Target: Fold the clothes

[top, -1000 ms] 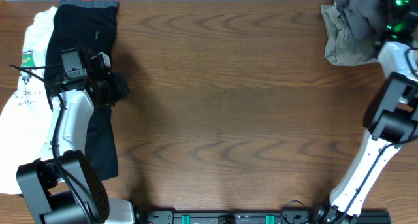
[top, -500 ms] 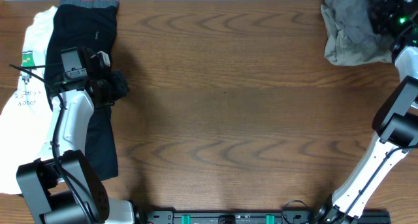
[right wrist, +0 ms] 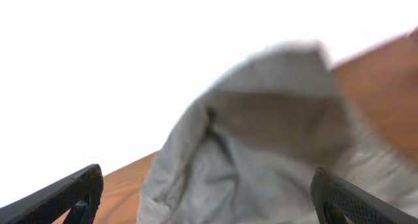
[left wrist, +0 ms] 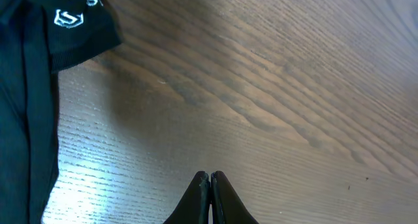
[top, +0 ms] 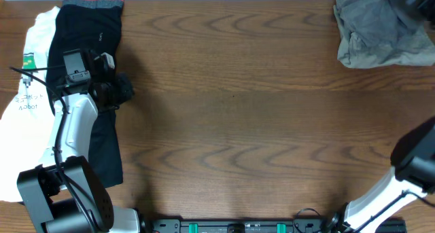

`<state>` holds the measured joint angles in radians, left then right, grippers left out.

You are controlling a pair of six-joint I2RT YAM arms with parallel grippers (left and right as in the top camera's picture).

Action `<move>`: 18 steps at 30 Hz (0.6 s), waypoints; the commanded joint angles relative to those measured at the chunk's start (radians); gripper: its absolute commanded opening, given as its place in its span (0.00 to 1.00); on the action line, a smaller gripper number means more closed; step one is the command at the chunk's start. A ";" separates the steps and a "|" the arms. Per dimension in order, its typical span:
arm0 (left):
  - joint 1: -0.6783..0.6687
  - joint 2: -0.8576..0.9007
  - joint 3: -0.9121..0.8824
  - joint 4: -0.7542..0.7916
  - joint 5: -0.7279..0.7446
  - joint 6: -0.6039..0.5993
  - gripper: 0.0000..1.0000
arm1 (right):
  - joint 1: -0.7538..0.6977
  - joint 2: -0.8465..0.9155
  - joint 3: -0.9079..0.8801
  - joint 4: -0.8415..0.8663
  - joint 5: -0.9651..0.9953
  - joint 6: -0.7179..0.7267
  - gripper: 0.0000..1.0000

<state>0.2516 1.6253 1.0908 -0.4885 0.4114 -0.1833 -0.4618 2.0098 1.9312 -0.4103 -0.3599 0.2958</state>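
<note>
the grey shorts (top: 377, 22) lie in a crumpled heap at the far right corner of the table (top: 238, 111). the heap has no clear long axis and is a little wider across than it is deep. a khaki-beige layer (top: 350, 55) shows along its left and near edges, and i cannot tell how that piece is oriented.

the right gripper (right wrist: 208, 175) is at that corner with its jaws spread wide. one black finger sits at each lower corner of the wrist view. the grey cloth fills the space ahead of them, blurred, and nothing is clamped.

on the far left the black trousers (top: 92, 49) lie flat. their long axis runs from the far edge toward the robot, with the red-grey waistband (top: 93, 1) at the far edge and the legs pointing at the base. they lie over the right side of a white printed t-shirt (top: 27, 90), which is stretched the same way.

the left gripper (left wrist: 210, 181) is closed, its fingertips pressed together with nothing between them. it hangs over bare wood just beside the right edge of the trousers. a small white logo (left wrist: 68, 18) on the black cloth shows in the left wrist view.
</note>
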 commanded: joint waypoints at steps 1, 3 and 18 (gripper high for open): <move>-0.003 0.009 -0.007 0.006 -0.006 0.002 0.06 | 0.033 0.005 0.004 -0.009 0.072 -0.146 0.99; -0.003 0.009 -0.007 0.007 -0.005 0.001 0.06 | 0.054 0.011 0.003 0.005 0.077 -0.178 0.99; -0.003 0.009 -0.007 0.007 -0.005 0.002 0.06 | 0.218 0.123 0.004 0.203 0.410 -0.331 0.85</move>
<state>0.2516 1.6253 1.0908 -0.4816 0.4114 -0.1833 -0.2657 2.1170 1.9362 -0.2317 -0.0441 0.0605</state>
